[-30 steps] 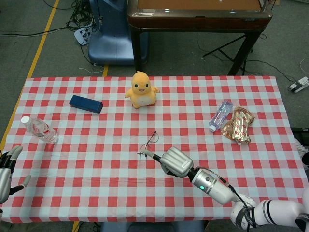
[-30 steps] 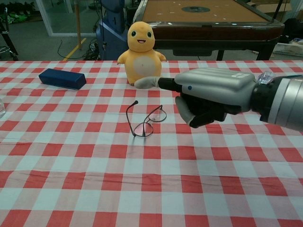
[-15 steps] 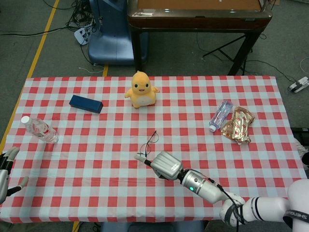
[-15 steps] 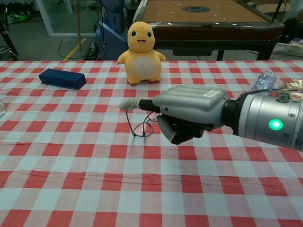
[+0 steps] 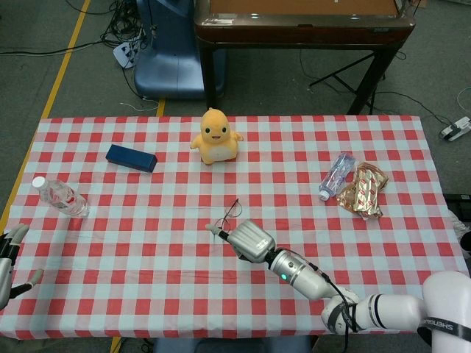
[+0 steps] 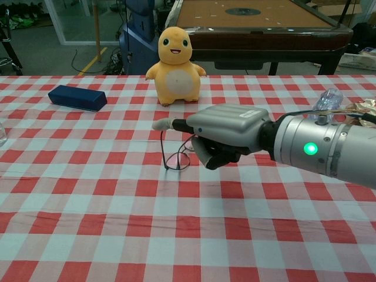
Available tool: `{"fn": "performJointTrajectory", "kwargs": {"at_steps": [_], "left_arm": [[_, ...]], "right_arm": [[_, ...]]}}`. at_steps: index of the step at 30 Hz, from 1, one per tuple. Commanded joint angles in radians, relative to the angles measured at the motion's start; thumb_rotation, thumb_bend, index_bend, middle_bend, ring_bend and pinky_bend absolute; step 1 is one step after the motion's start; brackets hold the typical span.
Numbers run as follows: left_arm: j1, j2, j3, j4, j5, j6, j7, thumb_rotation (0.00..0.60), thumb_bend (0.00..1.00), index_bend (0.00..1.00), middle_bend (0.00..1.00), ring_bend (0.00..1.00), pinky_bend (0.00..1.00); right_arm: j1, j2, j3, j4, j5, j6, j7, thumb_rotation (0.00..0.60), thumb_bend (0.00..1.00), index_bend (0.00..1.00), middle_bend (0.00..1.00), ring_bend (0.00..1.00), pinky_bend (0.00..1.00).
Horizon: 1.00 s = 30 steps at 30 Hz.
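Observation:
A pair of thin dark-framed glasses [image 5: 229, 213] [image 6: 177, 158] lies on the red-and-white checked tablecloth [image 5: 147, 250]. My right hand [image 5: 246, 240] [image 6: 227, 134] is right over their near side, its fingers curled under and one finger stretched out to the left. It hides part of the frame in the chest view, and I see nothing gripped in it. My left hand [image 5: 9, 259] shows only at the table's lower left edge in the head view, fingers apart and holding nothing.
A yellow plush toy [image 5: 214, 137] [image 6: 175, 59] sits at the back middle, with a dark blue box [image 5: 131, 157] [image 6: 77, 97] to its left. One water bottle [image 5: 60, 196] lies at the left, another [image 5: 336, 175] beside a gold wrapper [image 5: 363, 190] at the right.
My right hand has moved left and away from me, from beside the glasses to over them. The glasses have stayed put. My left hand has stayed put.

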State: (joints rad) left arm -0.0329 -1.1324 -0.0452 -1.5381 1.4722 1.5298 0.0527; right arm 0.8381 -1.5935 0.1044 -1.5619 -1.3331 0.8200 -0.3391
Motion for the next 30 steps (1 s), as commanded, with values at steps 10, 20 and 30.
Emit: {"fn": "performJointTrajectory", "kwargs": {"at_steps": [10,20,30], "left_arm": [[0.000,-0.002,0.000,0.004,0.000,-0.002,-0.005,0.600,0.26,0.09,0.10,0.14,0.00],[0.003,-0.002,0.000,0.009,-0.002,0.000,-0.010,0.600,0.26,0.09,0.10,0.14,0.00],[0.005,-0.003,0.001,0.012,-0.004,0.000,-0.011,0.600,0.26,0.09,0.10,0.14,0.00]], "right_arm": [[0.012,-0.026,0.020,0.073,0.093,-0.029,0.009,0.600,1.00,0.00,1.00,0.92,0.98],[0.025,-0.053,0.031,0.157,0.166,-0.073,0.046,0.600,1.00,0.00,1.00,0.92,0.98],[0.045,-0.089,0.046,0.239,0.234,-0.130,0.096,0.600,1.00,0.00,1.00,0.92,0.98]]}}
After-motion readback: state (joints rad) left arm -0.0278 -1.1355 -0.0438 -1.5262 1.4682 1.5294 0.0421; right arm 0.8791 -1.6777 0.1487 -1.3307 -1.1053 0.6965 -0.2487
